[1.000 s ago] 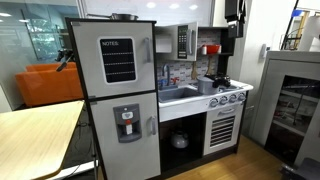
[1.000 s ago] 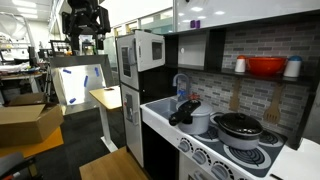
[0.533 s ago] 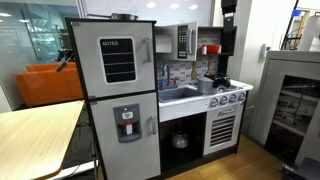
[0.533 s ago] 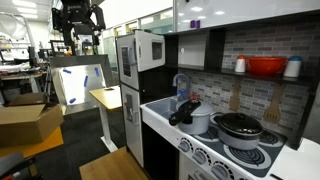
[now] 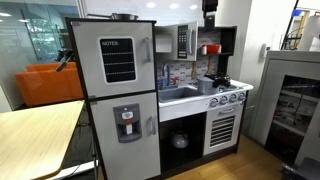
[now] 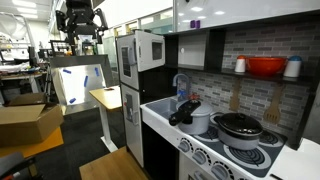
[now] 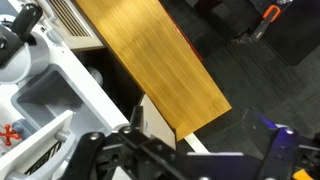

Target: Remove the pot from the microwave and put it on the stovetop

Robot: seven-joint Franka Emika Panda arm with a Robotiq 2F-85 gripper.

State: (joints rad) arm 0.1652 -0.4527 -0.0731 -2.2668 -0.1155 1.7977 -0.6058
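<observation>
The microwave [image 5: 183, 42] sits in the upper cabinet beside the fridge; it also shows in an exterior view [image 6: 138, 52]. Its pale door looks open, and the pots are in view. The white stovetop [image 5: 226, 96] with silver knobs lies to the right of the sink; its burners also show in an exterior view [image 6: 225, 158]. My gripper [image 6: 81, 40] hangs high in the air, right beside the kitchen, with its fingers apart and empty. In the wrist view my gripper [image 7: 185, 148] looks down on a wooden tabletop [image 7: 150, 60].
A black pan [image 6: 238, 126] sits on the stovetop, with a silvery saucepan with a black handle [image 6: 198, 121] beside it. A red bowl [image 6: 265, 67] stands on the shelf. The grey sink [image 7: 45, 98] and the tall fridge [image 5: 115, 95] are nearby. Cardboard boxes [image 6: 25, 122] stand on the floor.
The arm has moved up and to the left along the top of an exterior view. The gripper stays open and empty. Nothing in the kitchen has moved.
</observation>
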